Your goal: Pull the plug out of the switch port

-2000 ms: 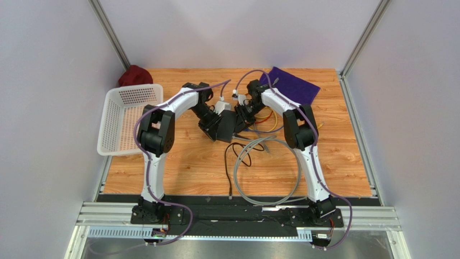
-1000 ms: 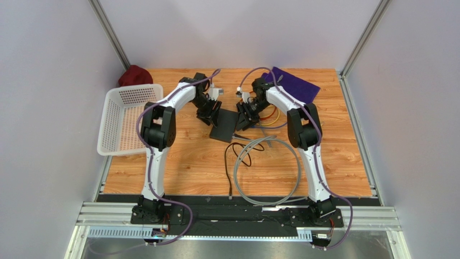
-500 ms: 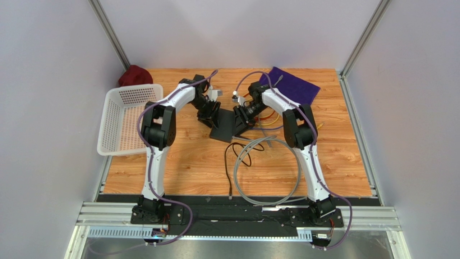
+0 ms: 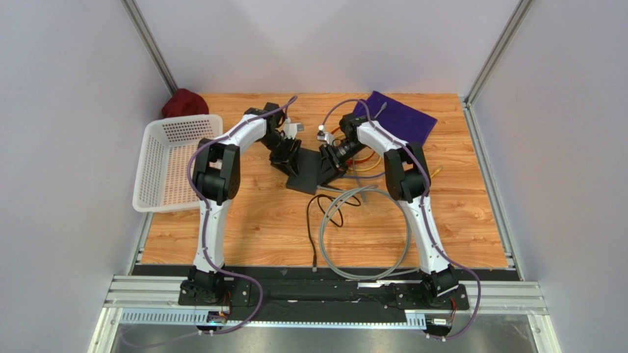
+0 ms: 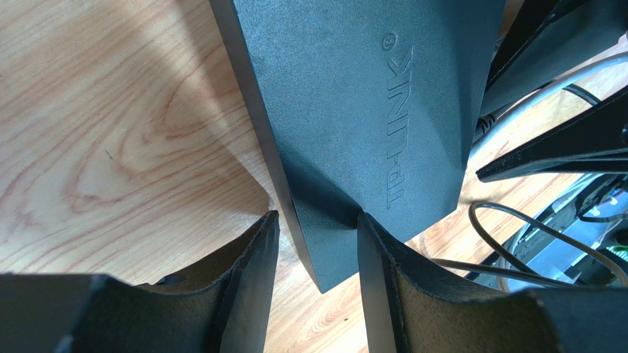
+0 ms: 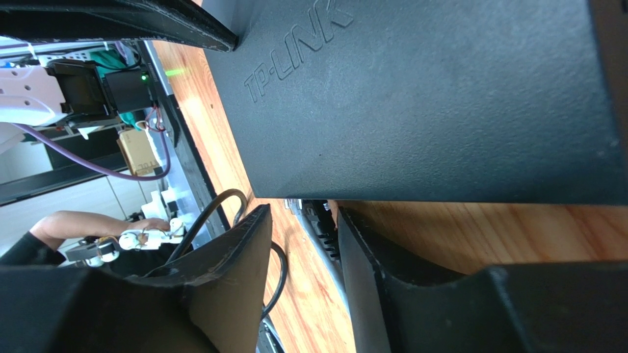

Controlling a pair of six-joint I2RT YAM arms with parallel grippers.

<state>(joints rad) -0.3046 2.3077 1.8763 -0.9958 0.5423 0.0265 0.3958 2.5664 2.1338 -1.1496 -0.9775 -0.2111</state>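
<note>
The switch [image 4: 306, 175] is a flat black box mid-table, tilted, between my two grippers. My left gripper [image 4: 290, 159] is at its near left corner. In the left wrist view that corner of the switch [image 5: 354, 95] sits between my left gripper's [image 5: 317, 220] fingers, which pinch it at their tips. My right gripper [image 4: 330, 157] is at the switch's right side. In the right wrist view the switch [image 6: 442, 95] fills the top. The plug [image 6: 318, 220], with its ribbed boot, sits in a port under that edge. My right gripper [image 6: 303, 211] straddles it, still apart on the left side.
A white mesh basket [image 4: 177, 158] stands at the left edge, with a red cloth [image 4: 184, 103] behind it. A purple cloth [image 4: 398, 118] lies at the back right. A grey cable loop [image 4: 368, 235] and a black cable [image 4: 324, 213] lie in front of the switch.
The right gripper has shifted left onto the switch's right side and its jaws have widened. The left gripper's jaws have widened and now pinch the switch's corner.
</note>
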